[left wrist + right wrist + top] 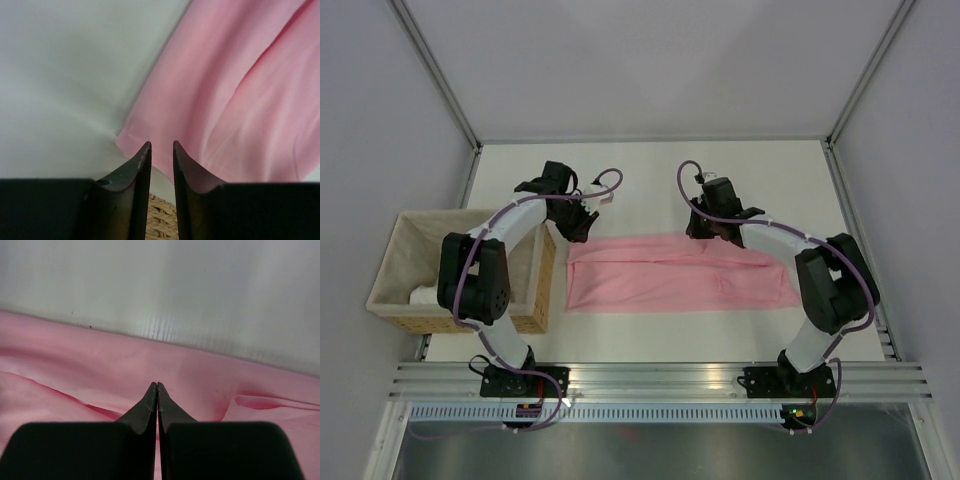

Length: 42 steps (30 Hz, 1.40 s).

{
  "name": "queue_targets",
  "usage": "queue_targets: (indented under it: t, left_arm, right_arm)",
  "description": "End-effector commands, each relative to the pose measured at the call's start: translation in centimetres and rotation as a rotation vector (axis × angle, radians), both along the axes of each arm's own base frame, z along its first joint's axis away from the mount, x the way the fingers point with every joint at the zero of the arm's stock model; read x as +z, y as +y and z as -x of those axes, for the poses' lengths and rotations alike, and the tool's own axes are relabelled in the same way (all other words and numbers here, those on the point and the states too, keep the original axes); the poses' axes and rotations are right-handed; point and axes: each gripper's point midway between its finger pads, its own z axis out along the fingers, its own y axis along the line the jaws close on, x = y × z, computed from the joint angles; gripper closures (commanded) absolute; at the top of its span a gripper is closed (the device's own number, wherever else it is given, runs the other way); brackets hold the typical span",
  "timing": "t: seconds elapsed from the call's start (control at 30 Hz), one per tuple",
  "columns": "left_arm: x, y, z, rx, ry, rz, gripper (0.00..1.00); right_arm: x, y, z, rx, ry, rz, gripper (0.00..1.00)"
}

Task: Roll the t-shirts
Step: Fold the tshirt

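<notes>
The left arm [510,222], white-shelled with black joints, is seen bent sharply at the elbow, its forearm reaching away from the base and inward toward the middle of the table. Its black two-finger left gripper [161,146] is held with the tapered tips parted by a narrow gap. The right arm [782,240], built alike, is folded in mirror fashion, its forearm stretched inward. The black right gripper [157,385] is angled downward, its tips pressed together.
</notes>
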Motion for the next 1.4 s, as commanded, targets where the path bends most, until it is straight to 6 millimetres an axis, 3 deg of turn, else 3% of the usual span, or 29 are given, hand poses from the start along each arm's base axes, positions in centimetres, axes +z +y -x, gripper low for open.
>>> queue_targets:
  t: [0.0,0.23,0.33,0.43,0.57,0.67,0.87,0.9,0.97,1.07,1.2,1.37]
  left_arm:
    - [-2.0,0.4,-0.3,0.077,0.014,-0.059,0.71]
    - [-6.0,1.8,2.7,0.042,0.079,-0.149,0.72]
    - [-6.8,2.7,3.0,0.042,0.074,-0.187,0.71]
    - [-7.2,3.3,2.8,0.046,0.058,-0.219,0.71]
    - [-7.0,3.9,2.0,0.066,0.014,-0.254,0.71]
    - [-5.8,3.3,1.4,0.072,-0.019,-0.215,0.69]
    - [-2.3,0.8,1.2,0.049,-0.074,-0.082,0.66]
    - [-1.8,0.6,1.1,0.052,-0.082,-0.074,0.66]
    - [-1.4,0.5,1.1,0.060,-0.082,-0.063,0.66]
    - [-1.0,0.4,1.2,0.076,-0.082,-0.055,0.66]
    - [-2.0,0.8,1.8,0.087,-0.051,-0.070,0.66]
    - [-4.5,1.3,2.4,0.109,-0.010,-0.097,0.66]
  right_arm:
    - [-0.7,2.1,-0.4,0.029,0.013,-0.068,0.99]
    - [-7.5,-0.6,3.2,-0.038,0.171,0.034,1.00]
    - [-9.2,-1.7,4.1,-0.063,0.210,0.083,1.00]
    - [-9.6,-2.5,4.3,-0.081,0.219,0.111,1.00]
    - [-8.6,-3.6,3.4,-0.107,0.190,0.135,1.00]
    - [-6.4,-3.1,2.6,-0.064,0.137,0.120,1.00]
    - [0.8,-0.6,0.7,0.021,-0.010,0.004,0.98]
    - [2.7,-0.5,0.3,0.020,-0.052,-0.014,0.98]
    - [4.7,-1.1,-0.1,-0.014,-0.097,-0.011,0.97]
    - [5.1,-3.6,0.3,-0.114,-0.084,0.054,0.97]
    - [1.6,-8.2,3.1,-0.253,0.020,0.066,0.99]
    - [-1.5,-13.8,4.4,-0.412,0.089,-0.048,1.00]
